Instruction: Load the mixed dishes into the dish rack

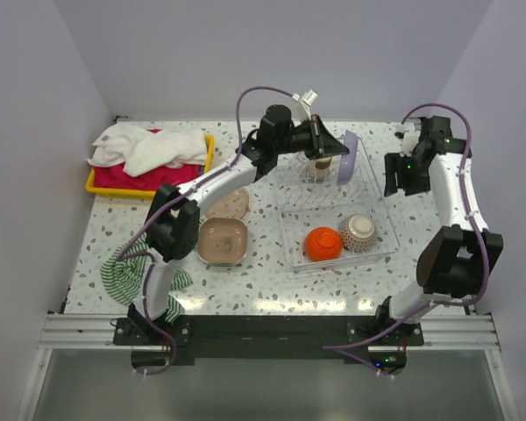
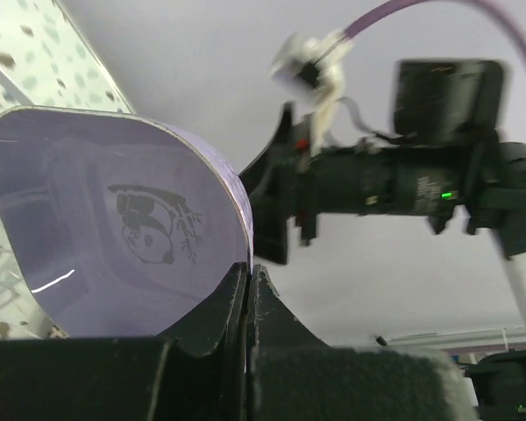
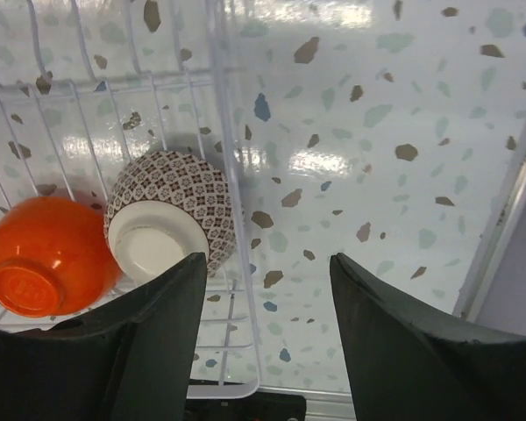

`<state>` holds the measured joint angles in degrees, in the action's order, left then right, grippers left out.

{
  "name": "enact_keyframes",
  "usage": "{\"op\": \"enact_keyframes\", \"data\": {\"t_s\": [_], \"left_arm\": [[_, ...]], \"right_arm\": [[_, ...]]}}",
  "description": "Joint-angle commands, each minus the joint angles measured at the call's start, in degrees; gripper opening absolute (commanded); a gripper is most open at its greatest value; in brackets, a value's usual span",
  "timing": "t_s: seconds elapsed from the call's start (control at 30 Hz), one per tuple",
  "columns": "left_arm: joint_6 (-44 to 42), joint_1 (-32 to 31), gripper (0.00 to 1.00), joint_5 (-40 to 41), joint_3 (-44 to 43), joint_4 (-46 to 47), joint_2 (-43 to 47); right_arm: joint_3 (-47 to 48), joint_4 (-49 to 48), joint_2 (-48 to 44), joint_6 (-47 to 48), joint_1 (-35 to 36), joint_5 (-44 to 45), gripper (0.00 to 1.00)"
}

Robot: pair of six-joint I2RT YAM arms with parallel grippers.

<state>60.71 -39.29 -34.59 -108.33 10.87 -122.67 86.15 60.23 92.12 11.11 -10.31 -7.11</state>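
My left gripper is shut on the edge of the lilac square plate and holds it upright over the far end of the dish rack. In the left wrist view the plate shows a panda print, its rim pinched between the fingertips. The orange bowl and the speckled bowl lie upside down in the rack's near end. A beige cup stands in the far end. Two tan plates lie on the table left of the rack. My right gripper is open and empty, right of the rack; its view shows both bowls.
A yellow tray of towels sits at the far left. A green striped cloth lies at the near left by the left arm's base. The right arm shows beyond the plate in the left wrist view. The rack's right wall runs past my right fingers.
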Motion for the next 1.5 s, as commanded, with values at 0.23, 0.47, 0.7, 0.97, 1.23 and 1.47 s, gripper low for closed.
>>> {"op": "enact_keyframes", "data": {"t_s": [0.23, 0.47, 0.7, 0.97, 1.23, 1.47], "left_arm": [[13.6, -3.4, 0.0, -0.7, -4.3, 13.5, -7.8], [19.0, -3.3, 0.0, -0.9, -6.1, 15.4, -9.7], [22.1, -3.0, 0.0, -0.4, -7.4, 18.2, -11.1], [23.3, -1.2, 0.0, 0.1, -7.2, 19.3, -13.6], [24.5, -1.0, 0.0, 0.6, -4.8, 19.3, -14.9], [24.6, -1.1, 0.0, 1.2, -4.8, 18.4, -16.3]], "right_arm": [[4.3, 4.4, -4.8, -3.1, -5.3, 0.7, 0.63], [1.0, 4.7, -7.4, -2.1, -5.4, 2.8, 0.63], [0.0, 4.9, -7.7, -1.5, -5.5, 4.4, 0.63], [1.5, 5.3, -7.0, -0.7, -5.5, 6.1, 0.63], [0.0, 4.9, -7.2, -0.3, -5.5, 6.8, 0.63], [0.2, 4.6, -6.8, -0.2, -5.5, 6.8, 0.63]]}}
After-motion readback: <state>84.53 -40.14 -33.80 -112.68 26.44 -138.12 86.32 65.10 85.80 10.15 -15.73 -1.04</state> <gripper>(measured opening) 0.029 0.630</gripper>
